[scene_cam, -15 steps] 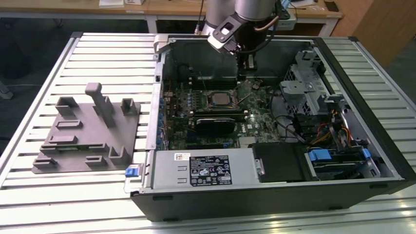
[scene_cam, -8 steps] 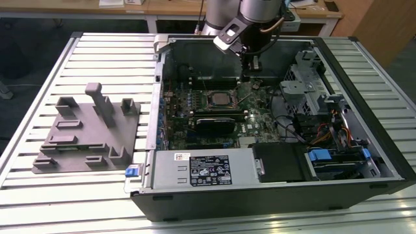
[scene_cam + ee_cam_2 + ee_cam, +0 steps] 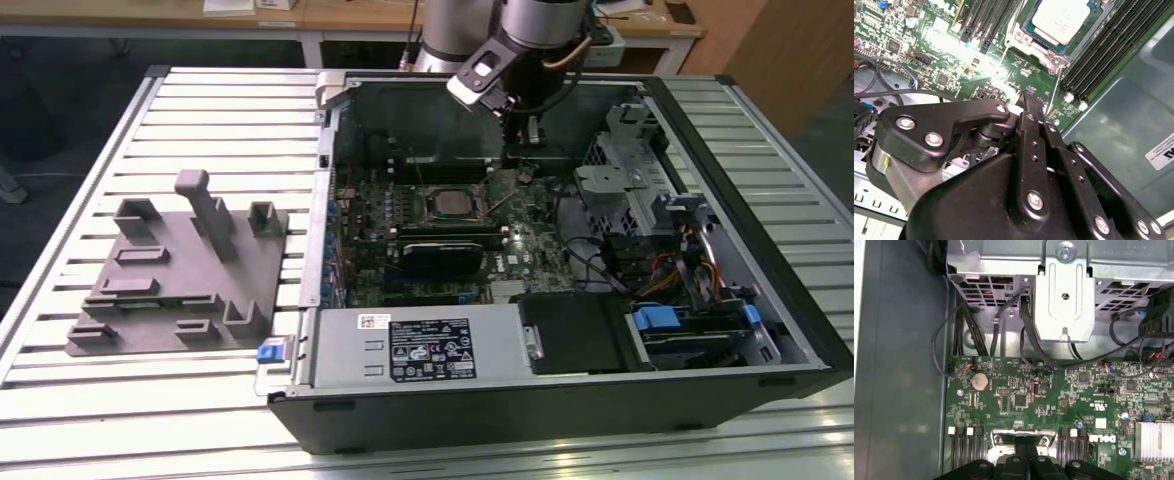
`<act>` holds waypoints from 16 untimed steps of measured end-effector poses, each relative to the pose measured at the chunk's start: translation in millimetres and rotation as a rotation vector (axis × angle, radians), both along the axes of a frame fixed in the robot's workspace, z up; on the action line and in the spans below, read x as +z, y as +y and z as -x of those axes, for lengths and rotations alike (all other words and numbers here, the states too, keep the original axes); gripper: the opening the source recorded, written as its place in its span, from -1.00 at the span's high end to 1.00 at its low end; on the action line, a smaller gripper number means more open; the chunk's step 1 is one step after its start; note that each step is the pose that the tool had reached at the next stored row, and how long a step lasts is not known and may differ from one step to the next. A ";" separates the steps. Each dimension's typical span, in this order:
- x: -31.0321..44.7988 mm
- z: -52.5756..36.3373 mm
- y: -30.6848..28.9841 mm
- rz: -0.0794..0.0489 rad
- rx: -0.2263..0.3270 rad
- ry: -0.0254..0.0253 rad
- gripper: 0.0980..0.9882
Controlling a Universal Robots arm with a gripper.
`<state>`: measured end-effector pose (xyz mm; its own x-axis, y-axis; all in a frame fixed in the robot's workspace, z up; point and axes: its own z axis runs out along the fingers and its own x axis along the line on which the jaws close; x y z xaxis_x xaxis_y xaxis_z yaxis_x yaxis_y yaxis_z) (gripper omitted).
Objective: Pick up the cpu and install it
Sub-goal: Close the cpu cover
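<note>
The cpu [image 3: 1061,19] is a small square chip with a silvery top, lying flat in the motherboard socket [image 3: 450,203] inside the open computer case. My gripper [image 3: 531,148] hangs over the green motherboard [image 3: 527,215], a little past the socket toward the metal drive cage. In the second wrist view the two black fingers [image 3: 1029,125] are pressed together with nothing between them, and their tips [image 3: 1030,95] point at the board beside the socket's thin wire lever [image 3: 1054,90]. In the first wrist view the gripper [image 3: 1029,455] is shut just in front of the socket's metal frame [image 3: 1004,436].
A grey fixture [image 3: 187,270] with upright posts lies on the slatted table at the exterior view's left. A silver box with a white label [image 3: 414,345] fills the case's near side. A metal drive cage [image 3: 1064,290] with black cables [image 3: 1026,325] stands close beyond the board.
</note>
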<state>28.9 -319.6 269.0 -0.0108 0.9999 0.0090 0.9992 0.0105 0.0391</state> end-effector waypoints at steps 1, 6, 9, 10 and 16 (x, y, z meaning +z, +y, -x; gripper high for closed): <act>-0.2 -0.5 0.0 0.000 0.000 -0.0001 0.98; -0.8 -3.4 0.0 0.000 0.000 -0.0001 0.98; -1.2 -4.9 0.0 0.000 0.000 -0.0001 0.98; -1.4 -5.5 0.0 0.000 0.000 -0.0001 0.98; -2.3 -9.5 0.0 0.000 0.000 -0.0002 0.98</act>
<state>38.4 -319.6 266.7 -0.0108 0.9999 0.0092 0.9992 0.0104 0.0393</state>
